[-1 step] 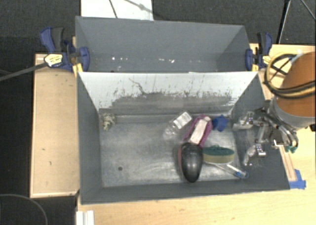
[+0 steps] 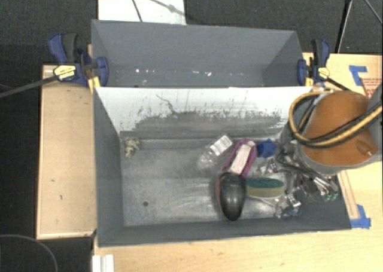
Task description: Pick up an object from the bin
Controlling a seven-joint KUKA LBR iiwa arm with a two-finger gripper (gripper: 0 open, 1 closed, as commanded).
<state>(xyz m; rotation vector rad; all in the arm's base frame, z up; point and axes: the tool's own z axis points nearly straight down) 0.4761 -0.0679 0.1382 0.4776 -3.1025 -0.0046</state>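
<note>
Grey metal bin (image 2: 179,229), seen from above.

Student: Which thing lay nearest the gripper (image 2: 291,194)?

Tutor: A green oval pad (image 2: 265,187), flat on the floor in the right front part of the bin. Its long axis ran across the view, left to right, with the right end pointing toward the gripper and tucked under the metal parts there.

Student: What bounded it?

Tutor: On its left, a black mouse-shaped thing (image 2: 232,196) lay just beside it, apparently touching. That thing's long axis ran front to back, almost square to the pad's. Behind the pad stood a purple and pink packet (image 2: 242,157), a clear plastic piece (image 2: 215,148) and a blue thing (image 2: 267,147), which together formed a small heap. The bin's front wall was near the pad's front edge.

Student: Where was the free room?

Tutor: The left half of the floor was bare apart from a small pale thing (image 2: 130,144) near the left wall. The strip of floor behind the heap was also bare.

Student: And the end effector?

Tutor: It hung low at the pad's right end, under the orange cover (image 2: 338,130) and looped cables (image 2: 299,122). How far it was open could not be told, nor could any contact with the pad. Nothing was seen in its grasp.
</note>
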